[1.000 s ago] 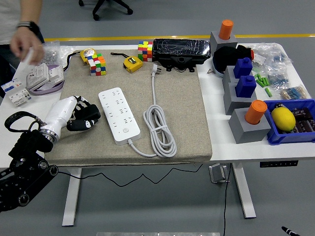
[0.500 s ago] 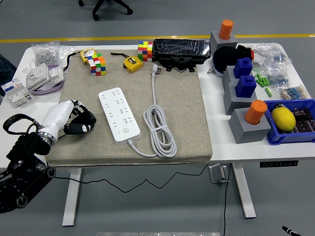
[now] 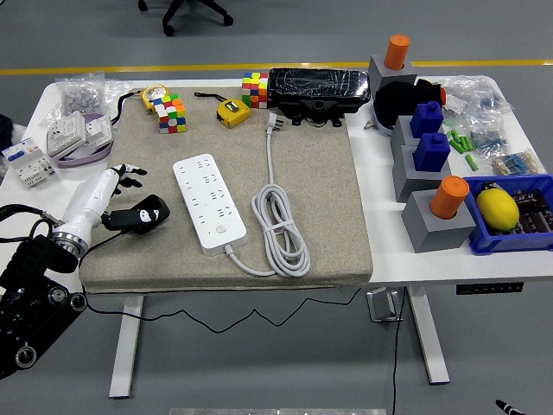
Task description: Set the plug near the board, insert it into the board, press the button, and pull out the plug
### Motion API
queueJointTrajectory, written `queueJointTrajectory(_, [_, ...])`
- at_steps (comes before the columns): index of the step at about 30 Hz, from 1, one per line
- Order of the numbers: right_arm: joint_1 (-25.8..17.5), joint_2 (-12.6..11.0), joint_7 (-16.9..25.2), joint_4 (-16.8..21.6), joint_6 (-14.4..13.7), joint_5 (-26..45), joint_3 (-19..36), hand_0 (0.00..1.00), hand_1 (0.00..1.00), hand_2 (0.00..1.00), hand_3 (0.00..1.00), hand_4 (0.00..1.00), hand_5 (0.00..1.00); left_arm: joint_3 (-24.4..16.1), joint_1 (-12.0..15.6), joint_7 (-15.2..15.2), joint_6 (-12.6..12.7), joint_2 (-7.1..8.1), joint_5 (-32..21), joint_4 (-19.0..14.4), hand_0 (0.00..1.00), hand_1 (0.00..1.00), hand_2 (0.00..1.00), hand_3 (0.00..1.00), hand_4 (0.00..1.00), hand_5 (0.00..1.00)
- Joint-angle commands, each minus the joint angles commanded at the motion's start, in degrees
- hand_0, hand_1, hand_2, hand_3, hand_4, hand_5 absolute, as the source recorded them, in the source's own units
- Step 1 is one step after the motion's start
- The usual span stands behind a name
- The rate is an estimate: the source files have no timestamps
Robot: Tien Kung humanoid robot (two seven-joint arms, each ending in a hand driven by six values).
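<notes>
1. Left hand (image 3: pixel 130 201): enters from the lower left and lies over the left part of the grey mat (image 3: pixel 328 216). White forearm shell, white fingers with black tips. The fingers look loosely spread, the thumb pointing toward 3 o'clock, and nothing is held in them.

2. Power strip (image 3: pixel 208 202): white, flat on the mat, just beside the hand at its 3 o'clock but apart from it. Long axis runs roughly 11 to 5 o'clock. Its button sits near the 5 o'clock end, where the cable leaves.

3. Cable (image 3: pixel 281 226): white, coiled in long loops at the strip's 3 o'clock. One straight run leads up toward 12 o'clock.

4. The strip's own plug: at the far end of that straight run, near the mat's back edge, beside the black case (image 3: pixel 318 89). From the left hand it lies at about 2 o'clock, well apart, on the far side of the strip. The plug body lines up with the cable, roughly 12 to 6 o'clock; the prongs are too small to make out.

5. Right arm: only a fingertip in view, at the lower right corner. Judgement: the left hand is the only candidate for the pick, and the black plug to insert is right beside it, on the same side of the strip. That plug is already near the strip.
</notes>
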Motion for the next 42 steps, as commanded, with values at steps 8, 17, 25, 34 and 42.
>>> queueJointTrajectory(8, [0.4,0.0,0.0,-0.2,0.0,-0.1,0.3,0.65,0.646,0.642,0.567,0.992,0.562,-3.5,1.0,-4.5,1.2,-1.02,-13.6,-3.5,0.576,0.639,0.566,0.599,0.911,0.349])
queueJointTrajectory(17, [0.9,-0.2,0.0,-0.6,-0.1,-0.2,0.4,0.65,0.646,0.64,0.567,0.992,0.561,-4.5,0.8,-3.2,0.3,-1.52,-15.0,-7.6,0.565,0.626,0.549,0.583,0.864,0.326])
queueJointTrajectory(25, [1.6,-0.5,0.1,-0.6,-0.1,-0.1,0.3,0.651,0.646,0.64,0.566,0.991,0.562,-4.6,0.6,0.1,-2.0,-1.6,-13.5,-7.8,0.562,0.613,0.547,0.575,0.85,0.317])
queueJointTrajectory(34, [2.5,-0.7,0.5,-0.5,-0.5,0.1,-0.2,0.65,0.646,0.64,0.566,0.99,0.561,-4.4,0.2,0.6,-2.8,-1.36,-13.4,-8.5,0.562,0.608,0.546,0.574,0.848,0.318])
queueJointTrajectory(42, [3.6,-0.8,0.4,-1.1,-0.4,0.6,-1.6,0.65,0.647,0.64,0.566,0.989,0.558,-3.8,-1.3,0.4,-2.5,-0.72,-13.6,-8.8,0.559,0.603,0.544,0.571,0.835,0.31])
